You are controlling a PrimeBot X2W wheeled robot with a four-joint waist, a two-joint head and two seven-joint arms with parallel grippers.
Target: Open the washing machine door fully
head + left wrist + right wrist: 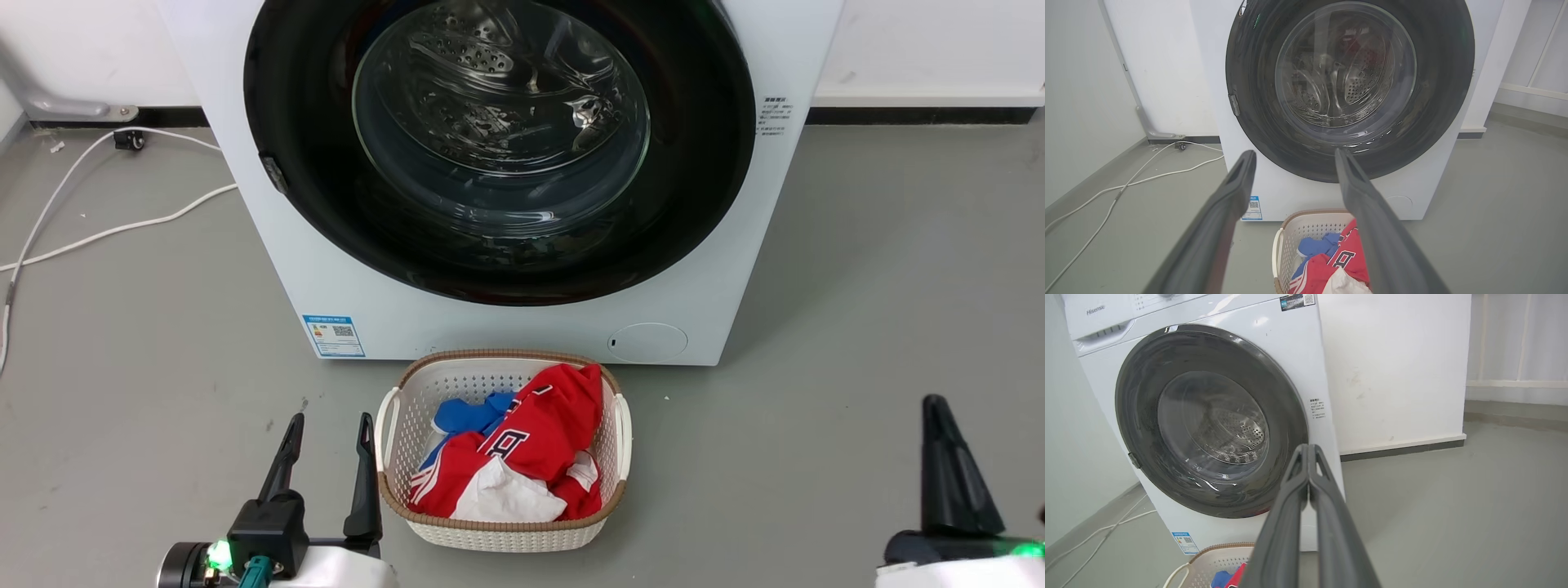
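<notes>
The washing machine door (702, 163) is seen closed flat against the white machine front (269, 269), just behind the laundry basket (390, 425) on the floor. The left tool (331, 420) is held wide open and empty beside the basket. The right tool (935, 408) is pressed together on nothing, well apart from the door.

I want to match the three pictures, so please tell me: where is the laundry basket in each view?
Head view: the laundry basket sits at bottom centre, in front of the machine.
Left wrist view: the laundry basket is at bottom centre, cut by the bottom edge.
Right wrist view: the laundry basket is at the bottom edge, left of centre.
Shared landmark: the blue label low on the machine's front.
</notes>
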